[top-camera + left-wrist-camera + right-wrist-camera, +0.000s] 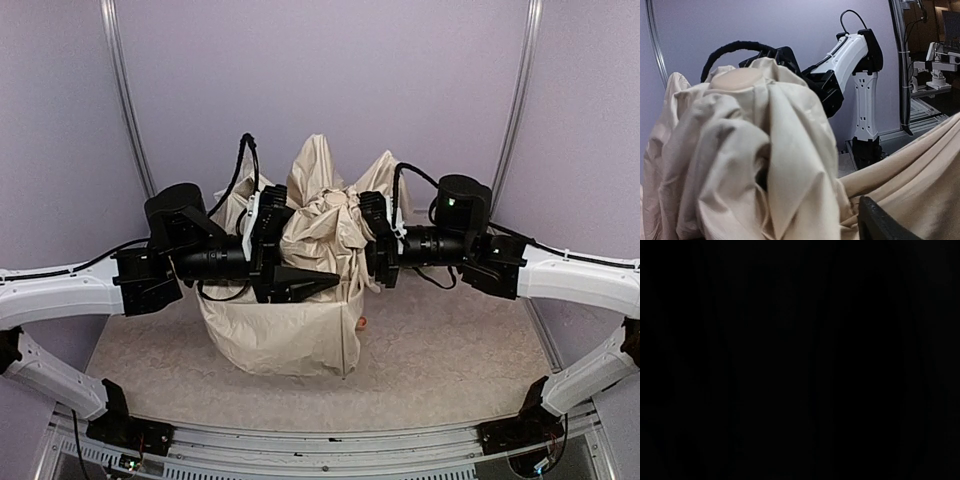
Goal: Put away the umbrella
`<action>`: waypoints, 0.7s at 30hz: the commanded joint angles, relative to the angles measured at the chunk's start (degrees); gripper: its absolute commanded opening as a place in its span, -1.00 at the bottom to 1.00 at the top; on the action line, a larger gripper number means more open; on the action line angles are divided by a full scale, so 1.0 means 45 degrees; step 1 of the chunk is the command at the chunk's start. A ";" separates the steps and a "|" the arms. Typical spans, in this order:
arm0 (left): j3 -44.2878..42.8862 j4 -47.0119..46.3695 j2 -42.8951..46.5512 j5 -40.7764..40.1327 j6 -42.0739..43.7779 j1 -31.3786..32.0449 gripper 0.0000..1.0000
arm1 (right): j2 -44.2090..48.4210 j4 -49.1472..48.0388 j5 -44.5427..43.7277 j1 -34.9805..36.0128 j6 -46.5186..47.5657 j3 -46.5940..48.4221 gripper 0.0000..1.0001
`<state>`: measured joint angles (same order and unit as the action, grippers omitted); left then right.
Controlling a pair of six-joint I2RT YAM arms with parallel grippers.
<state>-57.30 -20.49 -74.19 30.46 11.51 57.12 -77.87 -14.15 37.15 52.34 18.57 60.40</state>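
The umbrella (300, 330) is held up above the counter (450, 375) as a crumpled cream-beige mound, its fabric bunching upward between the arms. The left pincer (305, 283) is lying against its front and the right pincer (375, 250) is pressing into the folds. The left one is mostly open; I cannot tell the right one's opening or grip.

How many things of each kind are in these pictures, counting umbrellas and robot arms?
umbrella: 1
robot arms (left arm, right arm): 2
Total: 3
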 commanded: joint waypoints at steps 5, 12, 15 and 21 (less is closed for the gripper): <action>-0.0573 0.0424 0.1992 -0.3962 -0.0271 -0.0038 0.98 | 0.1540 -0.1037 -0.1677 -0.0244 -0.0649 -0.1196 -0.71; 0.0713 0.1255 0.4257 -0.5479 -0.0429 -0.0038 0.98 | 0.2053 -0.1479 -0.4242 -0.0578 -0.1803 -0.1096 -0.70; 0.1590 0.1360 0.4563 -0.5723 -0.1008 -0.0005 0.98 | 0.1900 -0.1422 -0.5571 -0.0639 -0.2814 -0.0685 -0.71; 0.3271 -0.0362 0.4190 -0.5944 -0.1622 0.0489 0.98 | 0.1337 -0.0884 -0.7617 -0.0641 -0.4134 0.0114 -0.73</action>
<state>-47.18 -18.13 -52.97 5.98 6.85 58.02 -71.42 -15.90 11.09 49.93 5.76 56.82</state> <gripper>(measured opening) 0.988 0.168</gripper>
